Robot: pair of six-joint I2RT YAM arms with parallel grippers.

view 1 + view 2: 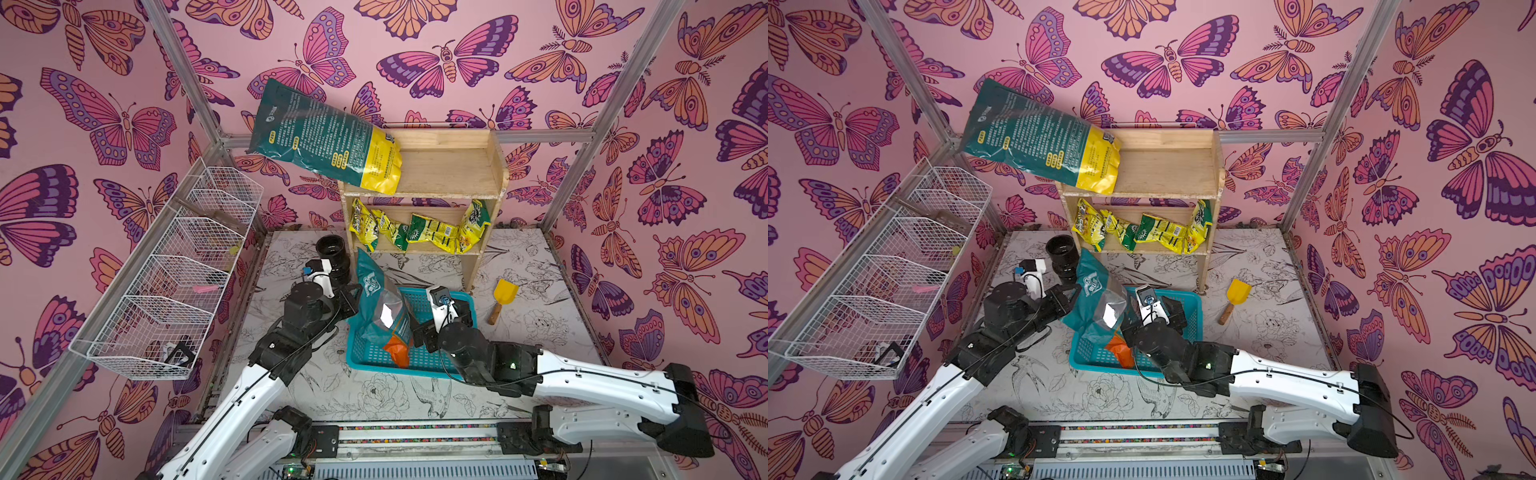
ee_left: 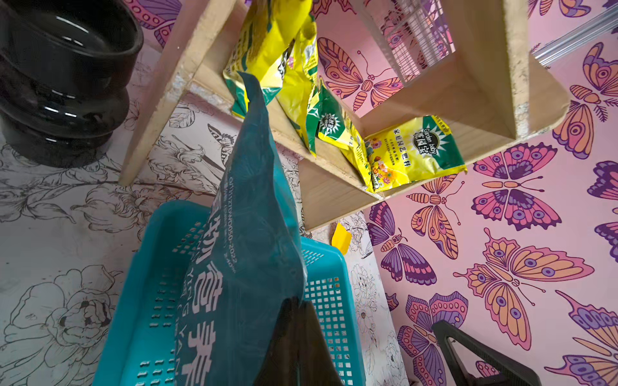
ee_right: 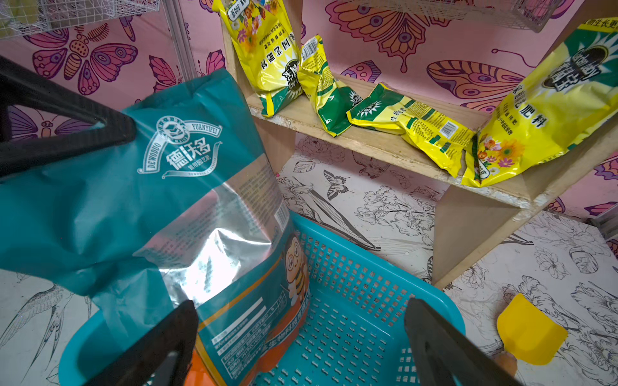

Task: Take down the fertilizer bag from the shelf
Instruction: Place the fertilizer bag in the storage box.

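Left claw (image 1: 352, 296) pinched tight on upper edge of teal fertilizer bag (image 1: 380, 299). Right claw (image 3: 301, 305) gaped wide, empty, just right of bag.
Bag off shelf (image 1: 449, 166), upright, bottom in blue basket (image 1: 374, 361).
Judged: lower slowly, release once settled; tall bag may topple.
Nothing else seen in basket.
Shelf top: green-and-yellow bag (image 1: 320, 137) overhanging left edge. Lower tier: yellow packets (image 1: 432, 228).

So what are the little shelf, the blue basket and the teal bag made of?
Shelf: apparently bare wood, matte; grain and rough cut edges show. Basket: likely moulded plastic, smooth, with regular holes. Teal bag: seemingly plastic film, glossy; it creases and glares.
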